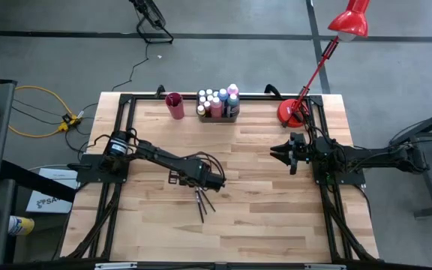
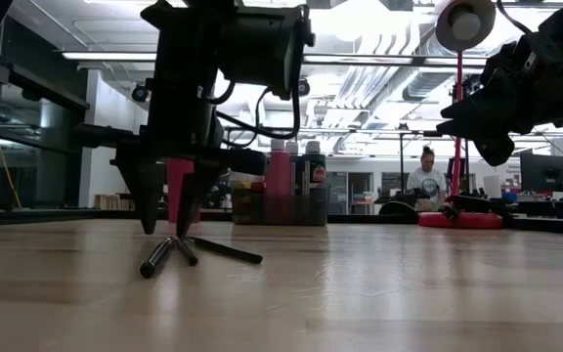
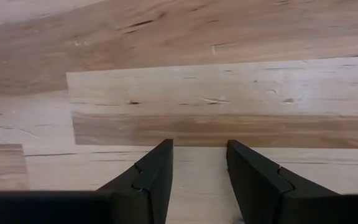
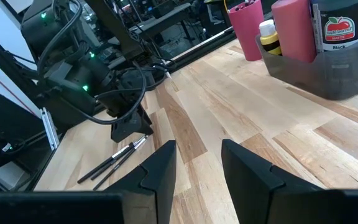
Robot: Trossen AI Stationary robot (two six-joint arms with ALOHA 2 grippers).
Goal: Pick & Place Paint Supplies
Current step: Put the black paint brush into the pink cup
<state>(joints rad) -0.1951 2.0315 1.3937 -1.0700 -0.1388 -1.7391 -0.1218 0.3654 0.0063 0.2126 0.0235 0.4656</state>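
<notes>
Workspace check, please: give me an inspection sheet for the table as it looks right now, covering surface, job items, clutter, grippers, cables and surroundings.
Surface: wooden table, bare planks across most of it.
Job's things: paintbrushes lying loose on the boards at the left gripper; paint bottles standing in the grey tray at the far edge.
Clutter: red cup beside the tray; red lamp at the far right corner.
Grippers: left gripper open, fingertips low over the brushes, holding nothing; right gripper open and empty, raised at the right side.
Cables: yellow cable on the floor to the left.
Surroundings: a person seated in the room beyond.
</notes>
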